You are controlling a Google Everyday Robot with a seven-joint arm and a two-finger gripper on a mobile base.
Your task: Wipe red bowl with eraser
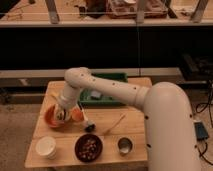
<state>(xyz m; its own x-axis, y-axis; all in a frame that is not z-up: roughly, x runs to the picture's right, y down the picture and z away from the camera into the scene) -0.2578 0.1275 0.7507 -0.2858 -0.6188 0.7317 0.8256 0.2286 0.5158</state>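
**Wiping step under way at the red bowl**

Jaws can't be read: the gripper point(61, 114) is over the wide shallow orange-red bowl point(51, 116), and whether it is spread or closed, or has anything in its grasp, cannot be told. Something pale and dark shows at the tip, but I can't say it is the striped rectangular eraser; the eraser is not identifiable anywhere else either.

Red bowl rests near the left edge of the light wooden table point(135, 135), toward the middle of its depth. Judged step: tool at or in the bowl, so the wipe itself looks in hand. Next move likely calls for sweeping around the smooth curved inside while keeping light downward pressure, without pushing the bowl off the left edge.

Outward from the bowl: a small round orange-red lump point(76, 114) just beside the bowl's right rim, then a small dark object point(89, 127) near it. Front row: white round cup point(45, 146), dark bowl of brownish bits point(89, 147), small shiny metal cup point(124, 145). A thin pale stick point(114, 124) lies diagonally mid-table. Behind, a green rectangular tray point(107, 95) with a greyish pad inside. Arm is white, smooth, rounded.
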